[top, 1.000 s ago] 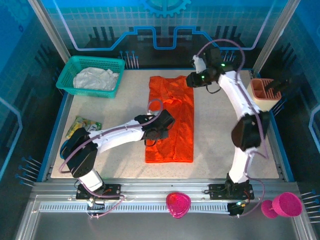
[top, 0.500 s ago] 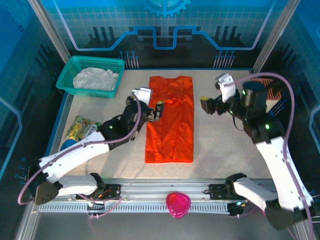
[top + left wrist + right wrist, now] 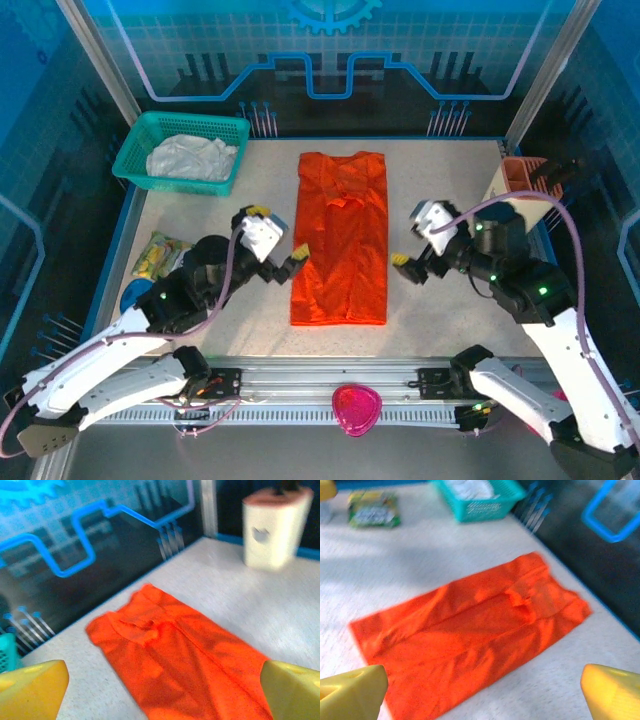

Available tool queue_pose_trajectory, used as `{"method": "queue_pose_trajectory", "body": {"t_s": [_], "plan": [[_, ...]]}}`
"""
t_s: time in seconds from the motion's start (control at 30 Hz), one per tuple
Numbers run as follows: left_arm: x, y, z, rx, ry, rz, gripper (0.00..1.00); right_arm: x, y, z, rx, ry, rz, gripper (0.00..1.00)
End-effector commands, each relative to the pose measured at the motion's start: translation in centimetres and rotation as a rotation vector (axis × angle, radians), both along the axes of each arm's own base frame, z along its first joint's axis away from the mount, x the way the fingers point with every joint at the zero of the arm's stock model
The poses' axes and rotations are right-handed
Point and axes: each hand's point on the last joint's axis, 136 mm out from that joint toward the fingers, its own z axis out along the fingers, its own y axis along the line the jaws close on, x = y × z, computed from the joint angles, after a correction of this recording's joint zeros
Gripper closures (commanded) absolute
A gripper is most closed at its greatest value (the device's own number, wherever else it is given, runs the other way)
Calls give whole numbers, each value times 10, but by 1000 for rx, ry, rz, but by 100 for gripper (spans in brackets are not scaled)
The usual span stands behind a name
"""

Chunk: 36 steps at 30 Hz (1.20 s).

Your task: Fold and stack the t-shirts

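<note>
The orange t-shirt (image 3: 340, 235) lies flat in the middle of the table, folded into a long narrow strip with the collar end far from the arms. It also lies below the open jaws in the left wrist view (image 3: 175, 655) and the right wrist view (image 3: 470, 630). The white t-shirt (image 3: 190, 157) sits crumpled in the teal basket (image 3: 135, 165). My left gripper (image 3: 278, 235) hovers open just off the strip's left edge, holding nothing. My right gripper (image 3: 415, 240) hovers open off its right edge, also holding nothing. Yellow fingertips (image 3: 30, 690) (image 3: 612, 690) stand wide apart.
A green snack packet (image 3: 165, 252) lies at the left edge of the table. A tan-and-white holder (image 3: 525, 180) stands at the right edge, also seen as the holder (image 3: 275, 527). A pink heart-shaped dish (image 3: 357, 408) sits on the near rail. The basket (image 3: 480, 497) occupies the back left corner.
Both arms have drawn back from the orange t-shirt to either side of it. Both grippers have opened wide; the shirt stays in a strip.
</note>
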Motion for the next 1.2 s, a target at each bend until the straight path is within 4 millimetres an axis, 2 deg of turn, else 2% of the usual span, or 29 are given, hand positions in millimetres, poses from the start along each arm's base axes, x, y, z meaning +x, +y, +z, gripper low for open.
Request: {"method": "queue_pose_trajectory", "body": {"t_s": [0.0, 0.17, 0.27, 0.4, 0.47, 0.63, 0.83, 0.93, 1.17], "plan": [[-38, -9, -67, 244, 102, -238, 1, -24, -7, -60, -244, 99, 77, 0], [-53, -3, -104, 443, 167, -303, 1, -46, -2, -117, -433, 240, 184, 0], [-57, -2, -123, 562, 200, -333, 1, -53, 1, -148, -538, 303, 219, 4], [-68, -6, -150, 659, 289, -396, 1, -48, 8, -174, -600, 296, 214, 9], [-72, -10, -164, 681, 339, -425, 1, -55, 9, -191, -627, 308, 234, 11], [-79, -22, -195, 754, 354, -476, 3, -64, 19, -214, -675, 298, 273, 11], [-68, -40, -217, 790, 318, -449, 4, -50, 21, -248, -794, 333, 236, 14], [-64, -40, -233, 837, 321, -442, 5, -44, 24, -263, -816, 353, 245, 14], [-60, -35, -258, 903, 309, -457, 7, -33, 23, -278, -844, 399, 224, 15]]}}
